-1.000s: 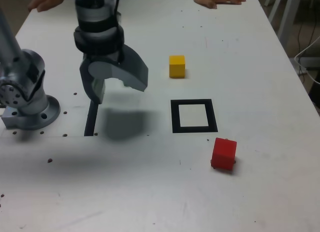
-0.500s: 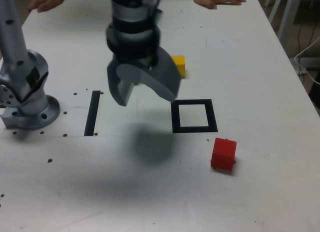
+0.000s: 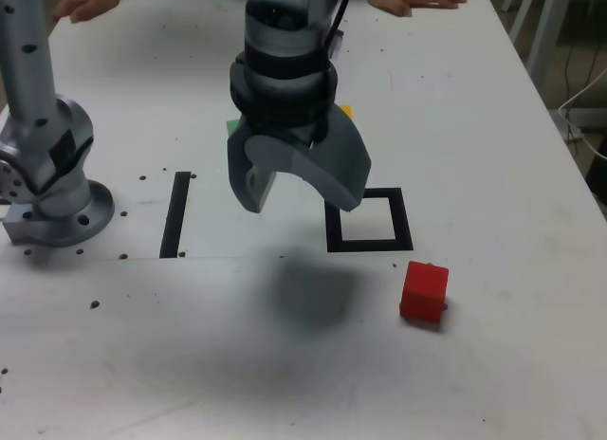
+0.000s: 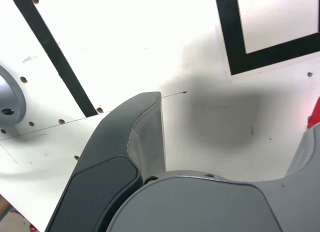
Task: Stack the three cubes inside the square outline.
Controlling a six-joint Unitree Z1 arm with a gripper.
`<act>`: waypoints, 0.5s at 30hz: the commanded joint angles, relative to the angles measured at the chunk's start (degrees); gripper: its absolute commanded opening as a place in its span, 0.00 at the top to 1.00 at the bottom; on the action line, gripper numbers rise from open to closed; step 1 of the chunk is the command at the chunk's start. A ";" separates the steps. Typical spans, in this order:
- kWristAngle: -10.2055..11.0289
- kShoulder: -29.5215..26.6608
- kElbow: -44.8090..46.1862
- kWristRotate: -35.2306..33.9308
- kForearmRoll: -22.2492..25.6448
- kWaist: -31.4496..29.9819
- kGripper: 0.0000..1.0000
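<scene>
Hand [image 3: 299,189] hangs open, red cube [image 3: 423,292] well apart.

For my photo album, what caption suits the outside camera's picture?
Open gripper hovers beside the empty square outline, red cube nearby.

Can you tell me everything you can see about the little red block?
The small red cube-shaped block looks solid, plain red and smooth, maybe plastic. It sits on the white table, turned slightly askew so one corner faces the camera, with a small bump on its top edge. In the exterior view it lies just below and right of the black tape square outline, outside it. Nothing touches it but the table; the grey claw hangs open, away to its left. The wrist view catches only a red sliver.
</scene>
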 commanded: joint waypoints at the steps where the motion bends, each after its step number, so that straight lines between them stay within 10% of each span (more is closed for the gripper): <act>1: -0.11 0.89 -1.01 0.02 0.28 -0.51 0.03; 15: 0.02 4.00 -7.87 0.11 2.80 -3.15 0.03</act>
